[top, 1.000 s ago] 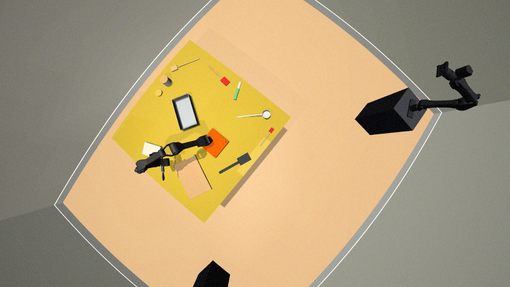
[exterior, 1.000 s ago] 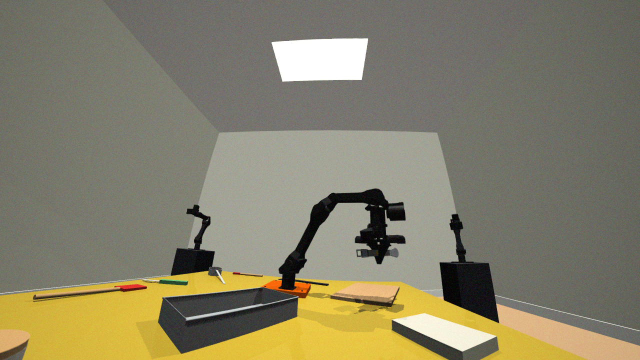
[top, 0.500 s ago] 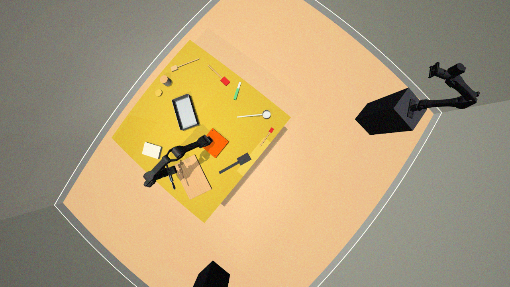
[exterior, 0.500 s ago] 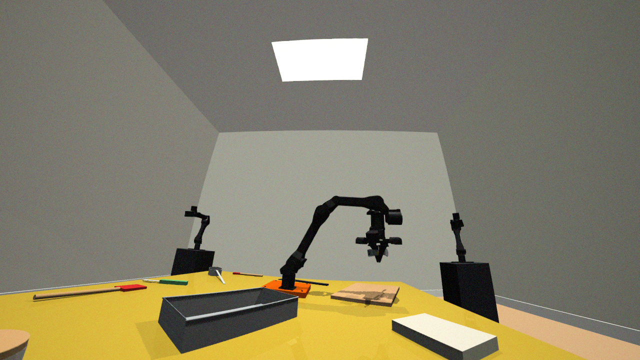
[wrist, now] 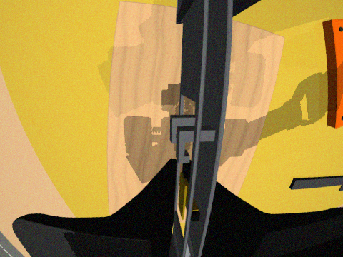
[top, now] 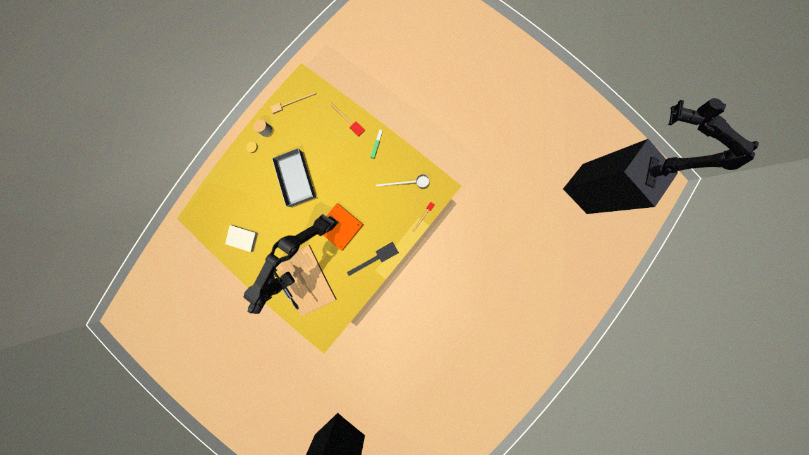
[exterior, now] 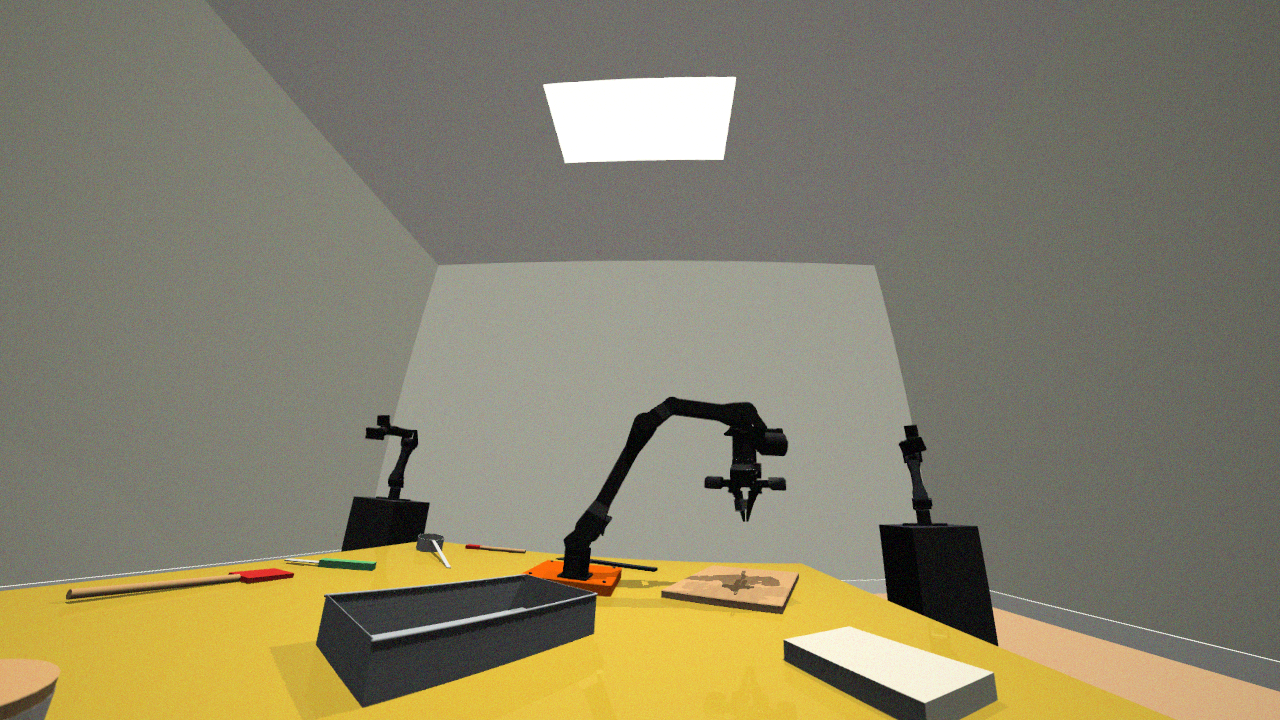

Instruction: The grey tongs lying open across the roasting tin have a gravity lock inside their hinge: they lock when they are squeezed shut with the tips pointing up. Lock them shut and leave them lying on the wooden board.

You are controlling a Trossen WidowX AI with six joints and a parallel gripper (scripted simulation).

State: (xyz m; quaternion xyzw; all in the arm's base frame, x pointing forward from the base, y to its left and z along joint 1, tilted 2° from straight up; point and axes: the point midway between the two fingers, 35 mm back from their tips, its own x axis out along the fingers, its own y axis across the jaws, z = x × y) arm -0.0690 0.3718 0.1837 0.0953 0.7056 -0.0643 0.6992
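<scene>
My gripper (top: 285,281) (exterior: 744,506) (wrist: 179,165) points down and is shut on the grey tongs (wrist: 206,96) (top: 288,297). It holds them in the air above the wooden board (top: 323,296) (exterior: 768,594) (wrist: 138,67). In the wrist view the tongs' two arms lie close together, running away from the fingers over the board. In the exterior view the tongs are almost hidden behind the fingers. The grey roasting tin (top: 280,186) (exterior: 447,646) stands empty, away from the gripper.
A white block (top: 240,237) (exterior: 886,671) lies beside the board. The arm's orange base (top: 347,227) (exterior: 592,578) (wrist: 334,76) and a black spatula (top: 373,259) (wrist: 316,183) are close by. A red spatula (top: 356,128) (exterior: 259,575), a green stick (top: 376,144) and a ladle (top: 421,181) lie farther off.
</scene>
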